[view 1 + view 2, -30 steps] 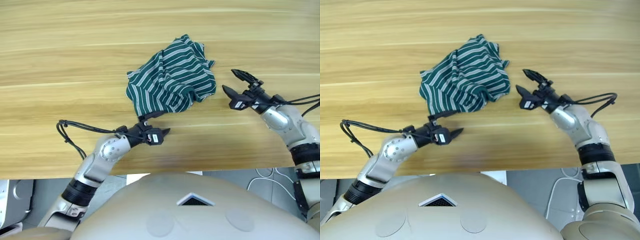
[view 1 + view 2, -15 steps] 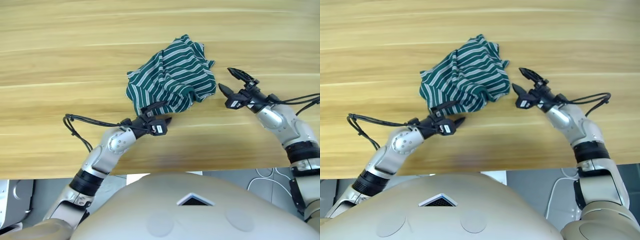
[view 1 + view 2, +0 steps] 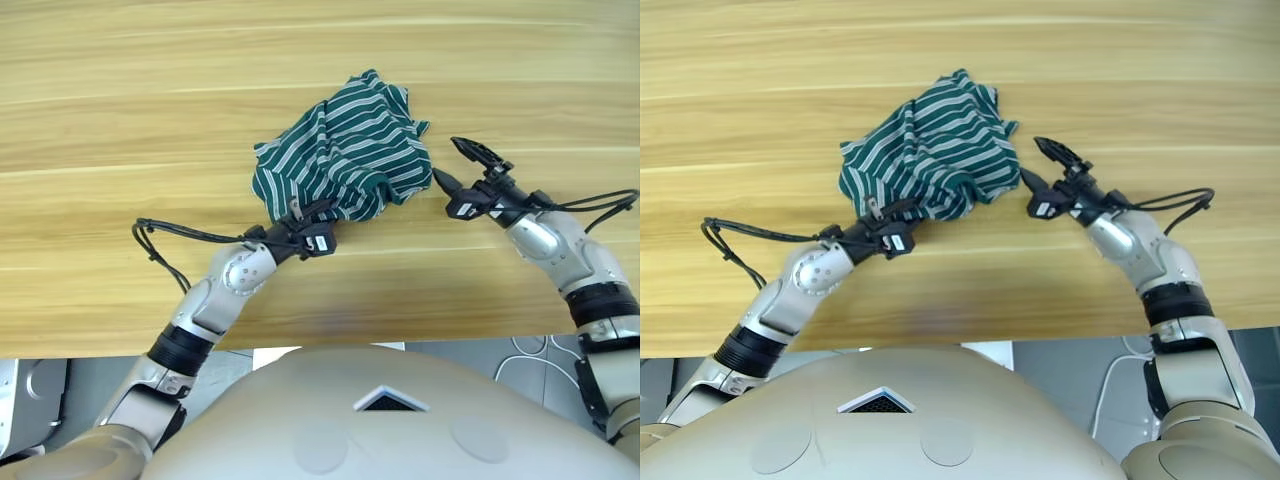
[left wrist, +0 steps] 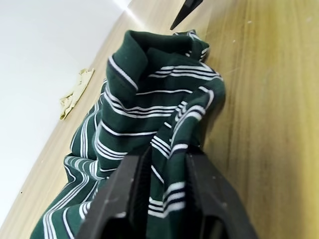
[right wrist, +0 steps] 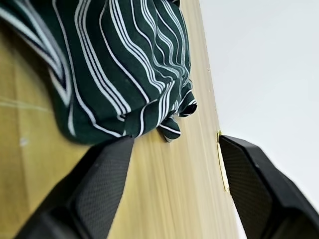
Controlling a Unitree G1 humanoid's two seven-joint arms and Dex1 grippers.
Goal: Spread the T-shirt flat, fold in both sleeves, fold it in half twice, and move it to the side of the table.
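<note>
- T-shirt (image 3: 345,150) lies crumpled in a heap, green with white stripes, centre of the head view, slightly above and right of middle; not spread.
- It sits on the bench (image 3: 120,120), well in from every bench edge that shows.
- Left hand (image 3: 312,215) is at the heap's lower edge, lower left of the cloth. It is narrow, its fingers (image 4: 124,194) either side of a bunched fold and pinching it.
- In the left wrist view the pinched fold rises between the two fingers, and the rest of the heap piles up behind it.
- Right hand (image 3: 444,156) is at the heap's right edge, fingers wide apart with nothing between them.
- Its lower fingertip is just beside the shirt's right hem; can't tell if it touches. The upper finger is off the cloth.
- In the right wrist view the spread fingers (image 5: 104,174) frame the shirt's edge, with bare wood between them.
- Room: a wide stretch of bare wood in the left half of the frame, a broad band across the top, and a narrower strip on the right past the right hand.
- The bench's near edge runs along the lower part of the frame, below both hands, with a band of bare wood between it and the heap.
- The far bench edge shows in the wrist views against a white wall, with a small yellowish scrap (image 4: 75,92) on it.
</note>
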